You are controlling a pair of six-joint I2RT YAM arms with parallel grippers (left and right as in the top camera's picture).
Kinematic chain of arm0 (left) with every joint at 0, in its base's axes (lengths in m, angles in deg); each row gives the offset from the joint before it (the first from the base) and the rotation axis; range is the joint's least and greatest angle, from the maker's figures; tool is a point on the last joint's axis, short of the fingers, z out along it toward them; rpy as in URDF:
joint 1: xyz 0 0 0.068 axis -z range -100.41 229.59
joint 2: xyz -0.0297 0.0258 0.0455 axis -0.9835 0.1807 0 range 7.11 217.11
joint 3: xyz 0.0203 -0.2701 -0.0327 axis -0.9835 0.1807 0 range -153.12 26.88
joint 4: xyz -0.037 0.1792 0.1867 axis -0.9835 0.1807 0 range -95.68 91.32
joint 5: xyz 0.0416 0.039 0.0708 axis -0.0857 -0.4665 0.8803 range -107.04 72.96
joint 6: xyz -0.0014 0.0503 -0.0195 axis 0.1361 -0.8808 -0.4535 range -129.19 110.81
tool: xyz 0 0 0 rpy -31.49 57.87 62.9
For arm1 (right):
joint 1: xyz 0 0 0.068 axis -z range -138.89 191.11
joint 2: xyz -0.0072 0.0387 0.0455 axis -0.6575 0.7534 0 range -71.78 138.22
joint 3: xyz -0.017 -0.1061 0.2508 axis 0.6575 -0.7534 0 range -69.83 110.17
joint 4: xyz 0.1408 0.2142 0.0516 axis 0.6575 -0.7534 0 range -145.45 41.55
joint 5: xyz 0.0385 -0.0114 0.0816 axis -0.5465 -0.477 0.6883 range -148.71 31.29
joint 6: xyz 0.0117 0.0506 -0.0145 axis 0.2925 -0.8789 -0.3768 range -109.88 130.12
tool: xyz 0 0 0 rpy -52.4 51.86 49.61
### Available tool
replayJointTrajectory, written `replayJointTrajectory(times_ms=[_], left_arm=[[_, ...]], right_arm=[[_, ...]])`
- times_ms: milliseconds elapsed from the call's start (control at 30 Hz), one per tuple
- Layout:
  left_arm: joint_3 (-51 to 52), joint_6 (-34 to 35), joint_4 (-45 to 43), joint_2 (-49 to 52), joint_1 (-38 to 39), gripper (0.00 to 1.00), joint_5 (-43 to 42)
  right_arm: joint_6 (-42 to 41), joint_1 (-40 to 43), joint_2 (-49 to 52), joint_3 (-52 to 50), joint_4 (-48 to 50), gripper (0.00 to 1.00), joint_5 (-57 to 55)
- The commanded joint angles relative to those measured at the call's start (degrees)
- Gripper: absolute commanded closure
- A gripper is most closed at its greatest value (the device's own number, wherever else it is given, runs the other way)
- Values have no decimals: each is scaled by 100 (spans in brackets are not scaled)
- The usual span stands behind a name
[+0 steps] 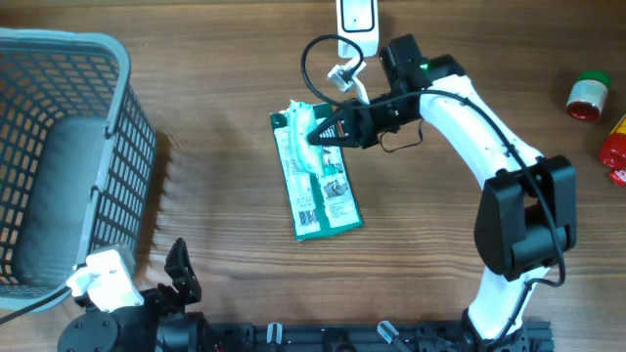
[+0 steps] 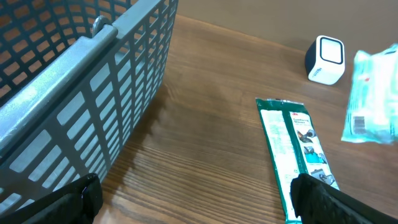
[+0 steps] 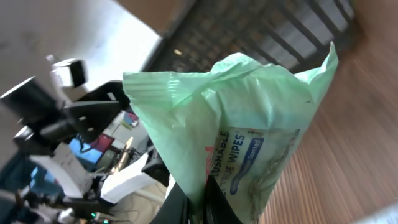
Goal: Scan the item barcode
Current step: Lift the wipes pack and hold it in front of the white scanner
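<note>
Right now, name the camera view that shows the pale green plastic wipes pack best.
The right wrist view: the pale green plastic wipes pack fills the frame, label readable, pinched in the right claw. Overhead shows it small, partly hidden by that claw. The left wrist view crops it at the right edge.

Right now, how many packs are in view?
2. The wipes pack is held off the table by the right gripper. The green pack lies flat on the table below it. More may be hidden in the basket.
</note>
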Motion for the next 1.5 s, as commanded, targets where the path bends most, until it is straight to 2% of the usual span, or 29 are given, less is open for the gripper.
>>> replayJointTrajectory(times_ms=[0,100,400,467,533,700,767,900,1100,1267,1367,1467], left_arm=[[-7,31,-9,-26,22,0,-48],[-7,31,-9,-26,22,0,-48],[-7,31,-9,-26,22,0,-48],[-7,31,-9,-26,22,0,-48],[-7,31,-9,-26,22,0,-48],[-7,31,-9,-26,22,0,-48],[-7,31,-9,-26,22,0,-48],[-7,31,-9,-26,22,0,-48],[-7,31,-9,-26,22,0,-48],[-7,31,-9,-26,22,0,-48],[-7,31,-9,-26,22,0,-48],[-7,31,-9,-26,22,0,-48]], right_arm=[[273,-59,-85,68,94,95,846],[-520,-68,-85,68,101,96,846],[-857,-66,-85,68,282,96,796],[-1451,-66,-85,68,533,95,-302],[-3195,-68,-85,70,1209,95,-3062],[-3423,-66,-92,138,2138,95,-3442],[-4033,-66,-92,203,2717,95,-4037],[-5182,-66,-90,476,3504,96,-6166],[-5425,-44,-39,566,4485,95,-7525],[-5298,39,319,774,5243,96,-8089],[-5174,177,1032,1626,5257,95,-8201],[-5149,195,1823,2669,4852,95,-8216]])
